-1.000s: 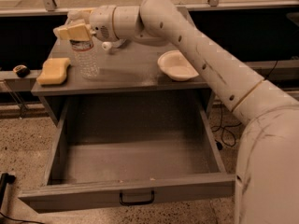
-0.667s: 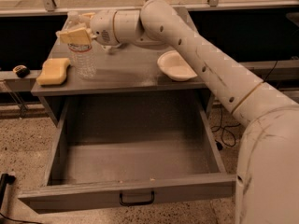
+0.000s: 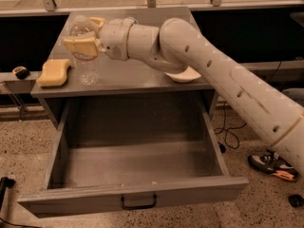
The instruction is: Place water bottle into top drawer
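The water bottle point(image 3: 87, 66), clear ribbed plastic with a white cap and a narrow red band, stands upright on the grey cabinet top point(image 3: 128, 75) at its left. My gripper point(image 3: 90, 34) is around the bottle's upper part, at the height of the band, and hides part of the neck. The top drawer point(image 3: 135, 167) is pulled wide open below the cabinet top and holds nothing. Its small black handle point(image 3: 138, 203) is centred on the front panel.
A yellow sponge point(image 3: 53, 72) lies left of the bottle near the cabinet's left edge. A white bowl point(image 3: 183, 74) sits under my arm on the right of the top. Cables and a shoe point(image 3: 271, 165) lie on the speckled floor at the right.
My gripper has moved slightly right and toward the front, still around the bottle's upper part. The bottle has moved slightly toward the front; the sponge and drawer have not moved.
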You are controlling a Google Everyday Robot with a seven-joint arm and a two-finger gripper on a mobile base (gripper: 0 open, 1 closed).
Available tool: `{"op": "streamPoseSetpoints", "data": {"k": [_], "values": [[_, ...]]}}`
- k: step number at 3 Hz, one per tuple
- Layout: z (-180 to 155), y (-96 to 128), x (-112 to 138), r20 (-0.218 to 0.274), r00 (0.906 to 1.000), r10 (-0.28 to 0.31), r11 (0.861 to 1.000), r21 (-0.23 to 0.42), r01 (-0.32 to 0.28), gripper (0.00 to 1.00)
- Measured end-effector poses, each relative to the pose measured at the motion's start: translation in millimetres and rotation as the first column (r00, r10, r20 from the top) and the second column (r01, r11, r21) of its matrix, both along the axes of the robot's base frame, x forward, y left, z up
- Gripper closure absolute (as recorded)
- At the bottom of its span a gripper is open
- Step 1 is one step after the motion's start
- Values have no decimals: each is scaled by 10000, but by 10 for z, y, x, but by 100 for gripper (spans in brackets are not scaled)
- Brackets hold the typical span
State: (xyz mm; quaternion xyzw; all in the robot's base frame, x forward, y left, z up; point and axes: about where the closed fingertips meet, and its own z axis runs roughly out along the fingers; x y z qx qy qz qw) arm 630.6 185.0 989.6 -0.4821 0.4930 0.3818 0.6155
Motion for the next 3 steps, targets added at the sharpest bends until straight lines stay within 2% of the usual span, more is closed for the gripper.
{"op": "streamPoseSetpoints", "data": {"k": [1,2,3], "values": [[26,-101,-945,1286,9905,489,9987,99,-506,100],[8,-431,-1372,1390,9872,781,9969,-88,-776,100],[-295,-593,-1576,440,9866,1570,9862,-599,-1543,100]]}}
